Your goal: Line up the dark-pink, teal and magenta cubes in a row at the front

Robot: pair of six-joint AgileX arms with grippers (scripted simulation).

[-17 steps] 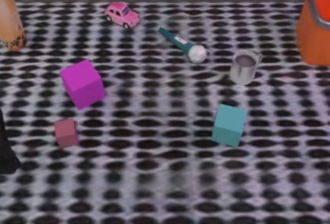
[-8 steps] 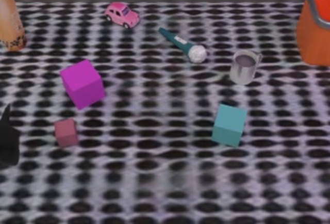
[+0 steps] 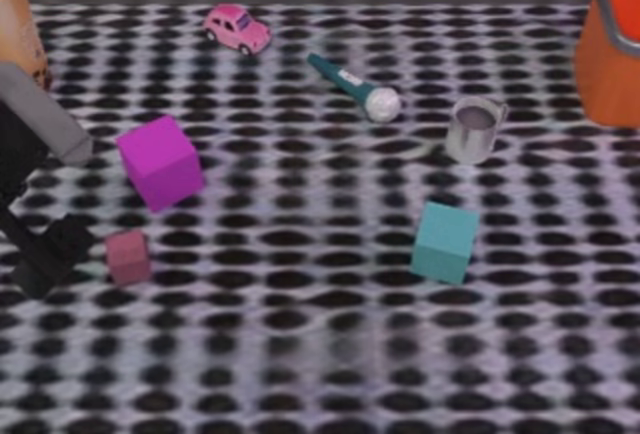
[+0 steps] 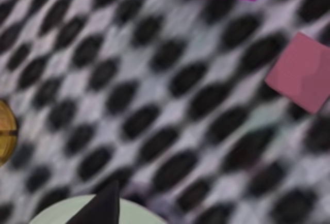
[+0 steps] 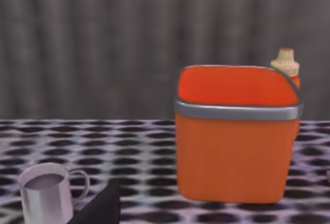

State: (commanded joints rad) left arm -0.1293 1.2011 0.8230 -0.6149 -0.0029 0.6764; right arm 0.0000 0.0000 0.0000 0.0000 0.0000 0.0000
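Top view, read from its left to its right: our left gripper (image 3: 45, 254) sits low at the table's left edge, just beside the dark-pink cube (image 3: 128, 257) but not on it; we cannot tell whether its fingers are spread or closed, and it grasps nothing that we can see. We judge the task barely begun: none of the three cubes stands in a row at the front. The dark-pink cube lies at mid-depth on the left, its edges turned slightly off the table's lines. The magenta cube (image 3: 159, 162) stands just behind it, rotated more noticeably, one corner toward the front. The teal cube (image 3: 445, 242) rests well apart on the right half, also slightly skewed. Being cubes, none has a long axis; only their yaw differs. The left wrist view shows the dark-pink cube (image 4: 301, 73) ahead of the gripper. Our right arm is parked out of the top view, facing an orange bin (image 5: 236, 133)
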